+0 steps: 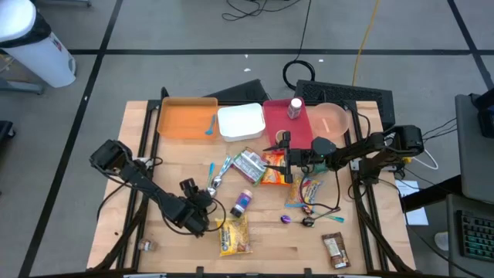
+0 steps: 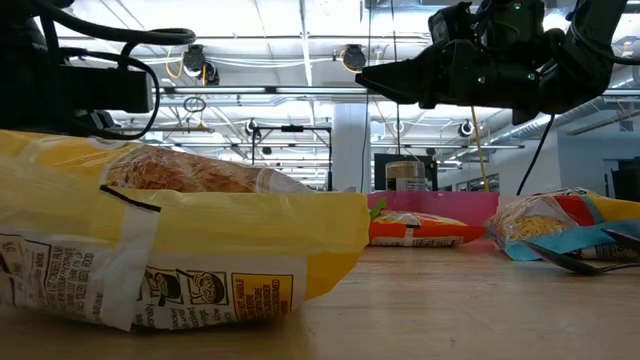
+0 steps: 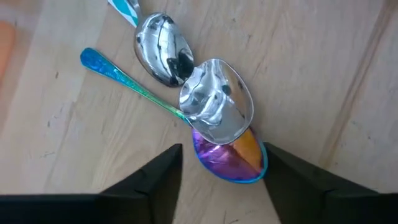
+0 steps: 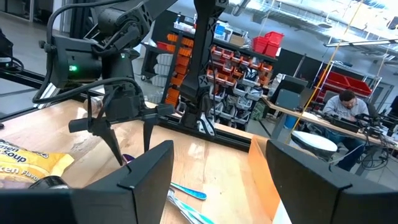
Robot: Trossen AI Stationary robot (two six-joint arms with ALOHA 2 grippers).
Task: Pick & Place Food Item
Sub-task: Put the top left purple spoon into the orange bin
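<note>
The left gripper (image 3: 217, 180), fingers apart, straddles the iridescent spoon (image 3: 227, 155) rather than any food packet; closing here risks grabbing cutlery; the right gripper (image 1: 287, 158) hangs open above the snacks.

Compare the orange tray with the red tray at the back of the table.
The orange tray holds only a small blue utensil; the red tray carries a jar. The orange tray sits on the left arm's side of the white container, the red tray on the right arm's side. Both are shallow and rectangular.

left claw (image 4: 129, 144) over table, seated person (image 4: 344, 109)
</note>
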